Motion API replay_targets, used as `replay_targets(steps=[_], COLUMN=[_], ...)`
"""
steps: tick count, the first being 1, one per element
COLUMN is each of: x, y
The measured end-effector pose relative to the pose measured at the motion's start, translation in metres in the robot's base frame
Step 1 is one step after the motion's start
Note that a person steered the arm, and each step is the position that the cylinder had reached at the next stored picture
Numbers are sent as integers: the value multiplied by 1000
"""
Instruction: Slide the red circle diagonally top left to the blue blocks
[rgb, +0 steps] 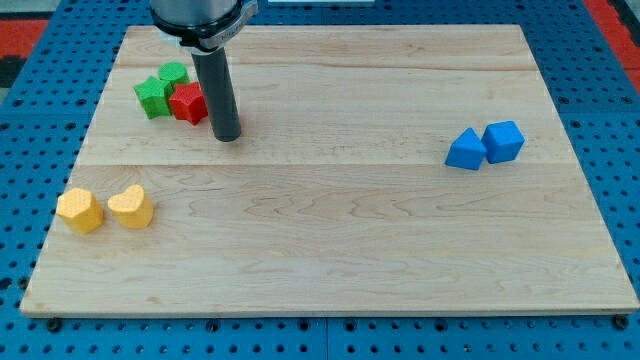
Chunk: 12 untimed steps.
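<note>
My tip (228, 137) rests on the board at the view's upper left, just right of the red star (186, 103). The red circle does not show anywhere in view; I cannot tell whether the rod hides it. The two blue blocks, a triangular one (465, 150) and a cube (504, 141), sit touching each other at the view's right, far from my tip.
Two green blocks (155, 97) (174, 74) sit against the red star's left side. Two yellow blocks (79, 211) (131, 207) lie at the view's lower left. The wooden board (330, 260) lies on a blue pegboard.
</note>
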<state>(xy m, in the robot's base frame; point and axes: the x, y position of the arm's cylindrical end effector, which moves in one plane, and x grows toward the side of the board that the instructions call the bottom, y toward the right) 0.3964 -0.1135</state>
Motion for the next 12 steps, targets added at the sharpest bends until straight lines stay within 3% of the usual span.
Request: replay_targets(steps=[2,6,9,10,12], x=[-27,-49,-48,-14,-6], y=[-26,6,76,110,145])
